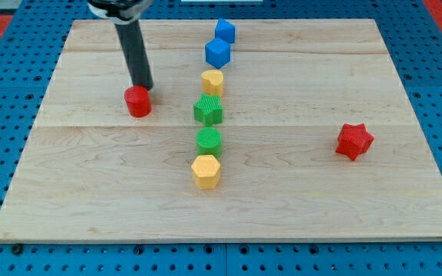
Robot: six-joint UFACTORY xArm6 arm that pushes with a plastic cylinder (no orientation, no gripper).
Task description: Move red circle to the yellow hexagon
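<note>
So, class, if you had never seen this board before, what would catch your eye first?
Most striking is the column of blocks down the middle of the wooden board, from two blue blocks at the view's top to a yellow hexagon at the bottom. Next is the dark rod, my tip just above the red circle, left of the column. A red star sits alone on the right.

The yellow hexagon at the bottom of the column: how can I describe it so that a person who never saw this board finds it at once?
Start at the wooden board and find the column of blocks down its middle. Follow it to the end nearest the view's bottom: the yellow hexagon is last, just below the green circle. The other yellow block sits higher, under the two blue ones.
</note>
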